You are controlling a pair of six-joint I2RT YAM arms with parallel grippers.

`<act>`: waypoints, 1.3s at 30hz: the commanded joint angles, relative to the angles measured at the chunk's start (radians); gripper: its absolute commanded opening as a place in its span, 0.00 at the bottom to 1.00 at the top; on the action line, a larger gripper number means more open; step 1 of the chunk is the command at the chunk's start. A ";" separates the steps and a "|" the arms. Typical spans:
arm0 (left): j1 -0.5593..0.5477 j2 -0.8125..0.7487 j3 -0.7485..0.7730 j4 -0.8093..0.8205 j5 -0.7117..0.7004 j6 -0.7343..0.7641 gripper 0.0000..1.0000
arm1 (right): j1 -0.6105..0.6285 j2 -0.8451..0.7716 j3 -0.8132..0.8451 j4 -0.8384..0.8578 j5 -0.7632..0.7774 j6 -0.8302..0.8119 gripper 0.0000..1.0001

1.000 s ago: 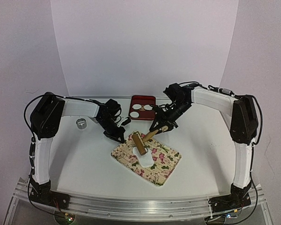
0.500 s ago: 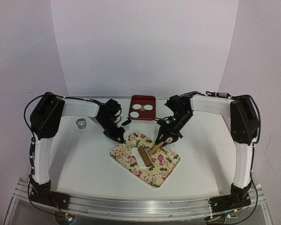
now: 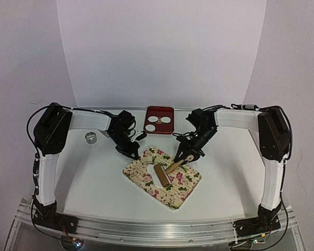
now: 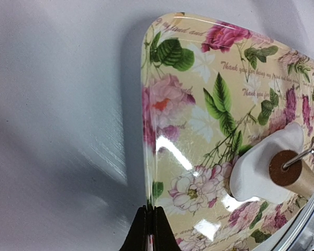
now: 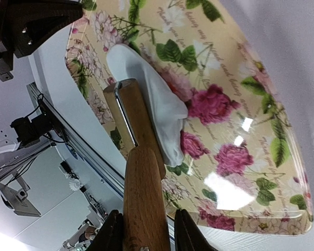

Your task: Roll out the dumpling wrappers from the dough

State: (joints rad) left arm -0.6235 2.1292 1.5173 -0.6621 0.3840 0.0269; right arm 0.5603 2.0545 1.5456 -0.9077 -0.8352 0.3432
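Observation:
The white dough [image 3: 149,166] lies flattened on the floral mat [image 3: 184,189], partly under the wooden rolling pin [image 3: 161,174]. My right gripper [image 3: 182,157] is shut on the pin's handle [image 5: 144,204], and the roller [image 5: 130,116] rests across the dough [image 5: 158,102]. My left gripper [image 3: 131,151] is shut on the mat's far left edge [image 4: 149,206]. In the left wrist view the dough [image 4: 259,170] wraps around the pin's end [image 4: 283,168]. Three round dumpling wrappers [image 3: 154,119] [image 3: 166,120] lie in the red tray [image 3: 160,111].
A small metal ring [image 3: 90,137] stands on the white table left of my left gripper. The red tray sits just beyond the mat, between the two arms. The left arm's black body [image 5: 34,23] shows at the top left of the right wrist view.
My right gripper has drawn the rolling pin from the mat's far edge toward the near side, over the dough. The dough now shows on the pin's far left side. The left gripper has stayed put.

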 commanded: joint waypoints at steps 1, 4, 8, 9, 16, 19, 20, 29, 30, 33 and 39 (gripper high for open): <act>0.002 0.010 -0.011 -0.049 -0.043 0.037 0.00 | -0.015 0.097 -0.083 -0.119 0.389 0.015 0.00; 0.002 0.013 -0.005 -0.049 -0.043 0.033 0.00 | 0.057 0.156 -0.057 -0.087 0.365 0.064 0.00; 0.001 0.014 -0.009 -0.043 -0.042 0.027 0.00 | 0.040 0.138 -0.075 -0.087 0.396 0.061 0.00; 0.003 0.013 -0.011 -0.041 -0.042 0.025 0.00 | 0.005 0.118 -0.093 -0.091 0.405 0.052 0.00; 0.002 -0.001 -0.028 -0.035 -0.043 0.016 0.00 | -0.052 0.124 -0.103 -0.107 0.394 0.008 0.00; 0.002 -0.002 -0.036 -0.035 -0.044 0.012 0.00 | 0.021 0.184 -0.062 -0.086 0.365 0.033 0.00; 0.002 -0.002 -0.037 -0.035 -0.044 0.011 0.00 | 0.041 0.200 -0.052 -0.082 0.357 0.039 0.00; 0.002 -0.017 -0.051 -0.023 -0.043 -0.007 0.00 | -0.096 0.108 -0.102 -0.108 0.469 -0.028 0.00; 0.001 -0.020 -0.052 -0.025 -0.044 -0.008 0.00 | -0.101 0.113 -0.098 -0.113 0.470 -0.036 0.00; 0.002 -0.026 -0.055 -0.029 -0.049 -0.007 0.00 | -0.076 0.158 -0.091 -0.102 0.424 -0.020 0.00; 0.002 -0.031 -0.071 -0.027 -0.051 -0.007 0.00 | 0.038 0.227 -0.056 -0.085 0.448 0.037 0.00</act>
State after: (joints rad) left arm -0.6254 2.1149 1.4861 -0.6253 0.3921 -0.0070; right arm 0.5301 2.1422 1.5542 -0.9153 -0.9681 0.3068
